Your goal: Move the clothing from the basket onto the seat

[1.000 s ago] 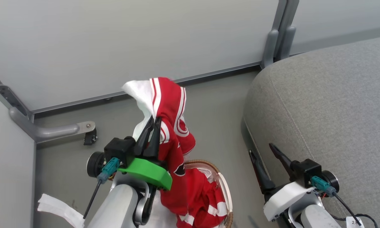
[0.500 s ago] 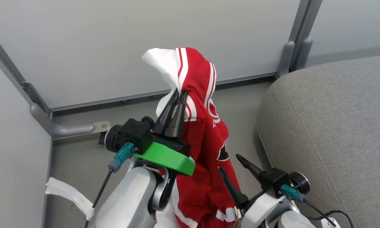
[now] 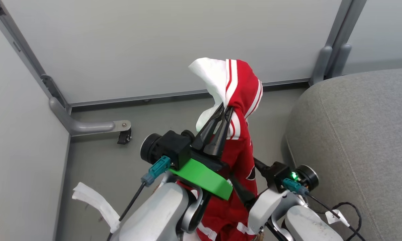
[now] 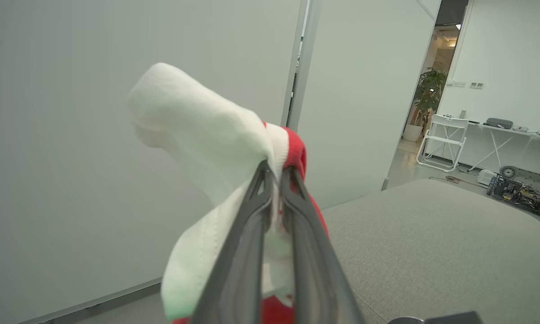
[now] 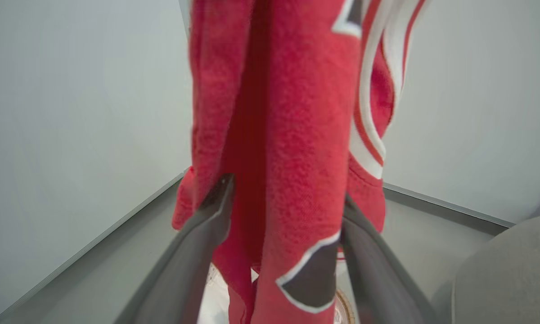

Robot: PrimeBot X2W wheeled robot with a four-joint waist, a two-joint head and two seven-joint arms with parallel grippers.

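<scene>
The left claw (image 3: 225, 109) points slightly upward, pinched tight on the top fold of the clothing (image 3: 243, 83), which hangs in the air over the floor (image 3: 120, 160), just left of the seat (image 3: 355, 134). The right claw (image 5: 285, 191) sits lower, aimed at the dangling cloth, its fingers (image 5: 198, 234) spread wide on either side of it.

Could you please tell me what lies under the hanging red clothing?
Below the clothing, a sliver of the basket, brown rim and white inside, peeks out; the fabric covers the rest.
</scene>
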